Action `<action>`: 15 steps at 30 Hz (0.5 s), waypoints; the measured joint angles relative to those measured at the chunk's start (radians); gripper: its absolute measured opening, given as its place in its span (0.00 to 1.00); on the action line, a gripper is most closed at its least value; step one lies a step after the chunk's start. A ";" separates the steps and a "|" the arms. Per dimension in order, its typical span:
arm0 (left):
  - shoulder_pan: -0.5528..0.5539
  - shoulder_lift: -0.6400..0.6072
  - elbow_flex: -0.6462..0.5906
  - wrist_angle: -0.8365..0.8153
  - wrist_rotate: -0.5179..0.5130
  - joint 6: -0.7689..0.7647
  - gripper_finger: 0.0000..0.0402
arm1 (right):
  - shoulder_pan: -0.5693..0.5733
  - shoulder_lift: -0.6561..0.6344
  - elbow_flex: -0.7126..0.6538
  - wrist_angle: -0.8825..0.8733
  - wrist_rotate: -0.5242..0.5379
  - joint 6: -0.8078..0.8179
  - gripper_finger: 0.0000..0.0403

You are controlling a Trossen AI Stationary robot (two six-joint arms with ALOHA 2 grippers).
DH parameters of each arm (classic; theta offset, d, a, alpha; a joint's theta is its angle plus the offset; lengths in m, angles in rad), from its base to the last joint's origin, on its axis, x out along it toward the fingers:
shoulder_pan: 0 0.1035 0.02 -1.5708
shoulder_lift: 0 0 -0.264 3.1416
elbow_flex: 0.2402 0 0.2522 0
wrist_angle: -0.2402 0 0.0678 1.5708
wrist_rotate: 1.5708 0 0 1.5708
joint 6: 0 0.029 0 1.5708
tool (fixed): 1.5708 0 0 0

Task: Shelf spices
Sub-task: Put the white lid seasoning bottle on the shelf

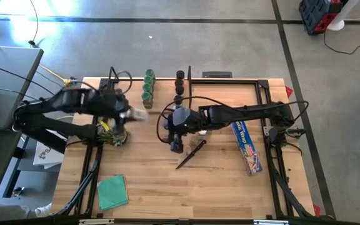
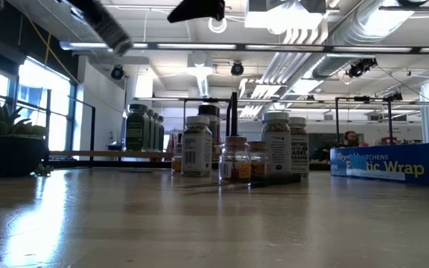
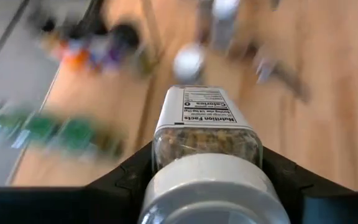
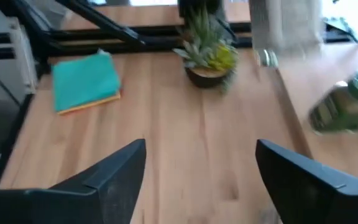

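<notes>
My left gripper (image 1: 132, 114) is over the table's left part, shut on a clear spice jar (image 3: 205, 134) with a white cap and brownish contents. My right gripper (image 4: 201, 171) hangs open at mid-table (image 1: 177, 139) with nothing between its fingers. In the low view, several more spice jars (image 2: 233, 158) stand on their bases on the tabletop, partly hidden under my right arm in the high view. Green jars (image 1: 147, 87) and dark jars (image 1: 180, 81) stand on the shelf (image 2: 95, 154) at the far edge. My left gripper pinches the jar between its two fingers (image 3: 126, 177) at the upper body just below the white cap (image 3: 211, 186). The cap is toward the wrist and the jar's bottom points away along the fingers. The jar is lifted clear of the table, tilted.
A dark-handled knife (image 1: 191, 154) lies just near of my right gripper. A blue wrap box (image 1: 247, 147) lies at the right, a potted plant (image 1: 114, 134) at the left, and a teal cloth (image 1: 112, 190) at the near left. Black frame rails run along the table's sides.
</notes>
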 joint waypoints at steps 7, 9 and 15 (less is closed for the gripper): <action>0.269 0.116 0.176 -0.293 0.007 0.185 0.46 | 0.035 -0.014 -0.001 -0.061 0.064 0.030 0.75; 0.351 0.144 0.181 -0.312 0.033 0.295 0.46 | 0.051 -0.014 -0.002 -0.069 0.064 0.044 0.76; 0.507 0.255 0.157 -0.319 0.085 0.557 0.46 | 0.124 -0.014 -0.004 -0.070 0.109 0.077 0.76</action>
